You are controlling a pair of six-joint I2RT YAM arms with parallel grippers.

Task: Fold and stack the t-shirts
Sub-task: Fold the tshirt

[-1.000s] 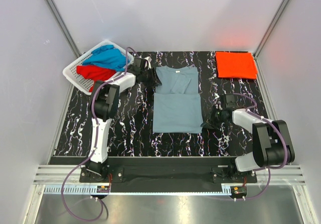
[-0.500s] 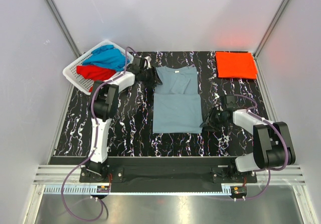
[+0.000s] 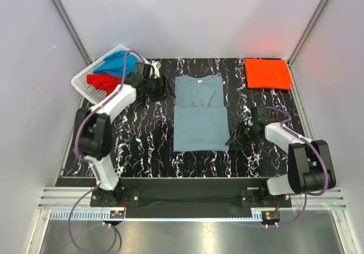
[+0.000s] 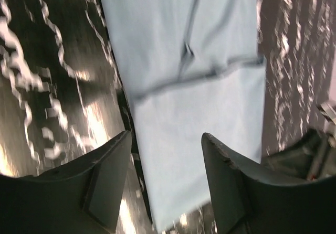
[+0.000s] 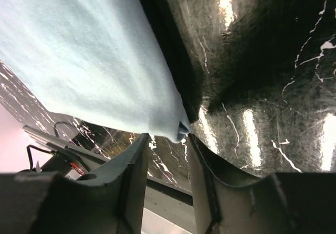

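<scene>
The grey-blue t-shirt (image 3: 199,117) lies flat mid-table, its bottom part folded up; it also shows in the left wrist view (image 4: 199,103) and the right wrist view (image 5: 89,61). My left gripper (image 3: 164,87) is open and empty, just left of the shirt's upper left edge, with the cloth seen past its fingers (image 4: 105,176). My right gripper (image 3: 232,140) is open at the shirt's near right corner (image 5: 180,129), which sits at the fingertips (image 5: 137,150). The orange-red t-shirt (image 3: 267,73) lies folded at the back right. The bright blue t-shirt (image 3: 116,65) and the red t-shirt (image 3: 102,81) lie crumpled in the basket.
The white slotted basket (image 3: 82,83) stands at the back left, close behind my left arm. White walls and metal rails enclose the black marbled table (image 3: 142,140). The table's front rail shows in the right wrist view (image 5: 157,192).
My left arm has swung its elbow outward to the left and its gripper has drawn back slightly from the shirt's sleeve. My right gripper has edged toward the shirt's near right corner.
</scene>
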